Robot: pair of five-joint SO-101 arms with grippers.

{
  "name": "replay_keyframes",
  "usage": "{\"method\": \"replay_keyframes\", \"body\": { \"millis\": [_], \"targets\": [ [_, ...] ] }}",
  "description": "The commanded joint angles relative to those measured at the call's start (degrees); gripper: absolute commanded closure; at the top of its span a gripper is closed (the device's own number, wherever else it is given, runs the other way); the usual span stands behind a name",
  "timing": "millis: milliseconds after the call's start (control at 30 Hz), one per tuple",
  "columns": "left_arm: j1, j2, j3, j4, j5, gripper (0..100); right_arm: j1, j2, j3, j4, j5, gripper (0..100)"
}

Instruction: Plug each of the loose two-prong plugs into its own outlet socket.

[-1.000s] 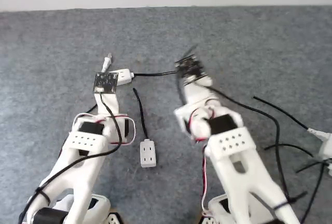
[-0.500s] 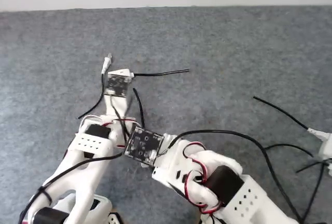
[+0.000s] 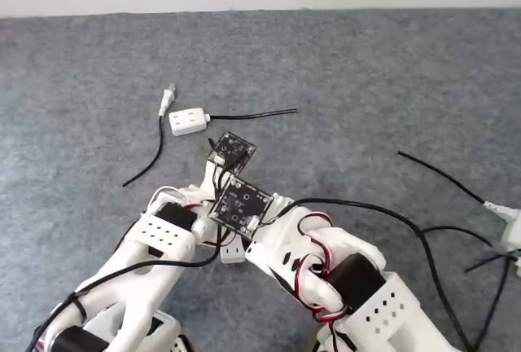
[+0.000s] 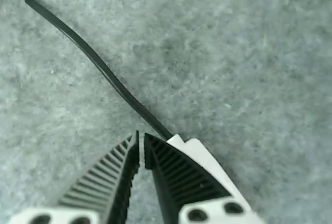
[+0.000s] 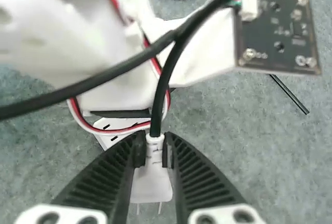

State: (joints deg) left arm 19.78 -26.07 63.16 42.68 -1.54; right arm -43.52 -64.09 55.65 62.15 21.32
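Your right gripper (image 5: 150,146) is clamping a white two-prong plug (image 5: 150,180) by its sides. Its two metal prongs are pointing back toward the wrist, and its black cord is rising out from between the fingertips. The plug is hanging low over the grey table (image 3: 366,67), right next to the left arm (image 5: 78,42).

Your left gripper (image 4: 141,142) is showing its jaws together, with only a hairline slit and nothing between them. Its tips are sitting at the cord end of the near outlet socket (image 4: 199,156), a white block lying flat on the table. One finger is covering part of the socket. The socket's black cord (image 4: 83,47) is running away from it across the table to a loose end.

From above, that socket (image 3: 232,254) is peeking out beneath the two crossed arms. The far outlet socket (image 3: 187,121) is lying well apart from both grippers, and a small plug (image 3: 168,99) is resting just beside its corner.

Compared with a second ago, your right arm (image 3: 350,279) is no longer stretched out toward the far cord; it is now swung across to the near socket. Your left arm (image 3: 155,246) is drawn back from the far outlet socket, which is now lying uncovered. The near socket, then in plain sight, is now mostly covered by the arms.
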Motion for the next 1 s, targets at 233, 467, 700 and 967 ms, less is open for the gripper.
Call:
{"method": "replay_keyframes", "body": {
  "millis": [233, 467, 700, 967],
  "targets": [
    [0.8, -1.7, -0.3, 2.8, -11.3, 98, 0.4, -0.9, -0.5, -1.7, -2.2, 99.0],
    [0.1, -1.6, -0.5, 2.0, -10.5, 98, 0.4, -1.5, -1.1, 0.6, -2.2, 99.0],
    [-2.7, -1.2, -0.6, 0.9, -7.1, 98, 3.8, -1.6, -5.6, 4.4, -2.7, 99.0],
    [-2.4, -1.5, -0.3, 1.0, -7.6, 98, 7.9, -1.6, -7.1, 4.2, -2.7, 99.0]
  ]
}}
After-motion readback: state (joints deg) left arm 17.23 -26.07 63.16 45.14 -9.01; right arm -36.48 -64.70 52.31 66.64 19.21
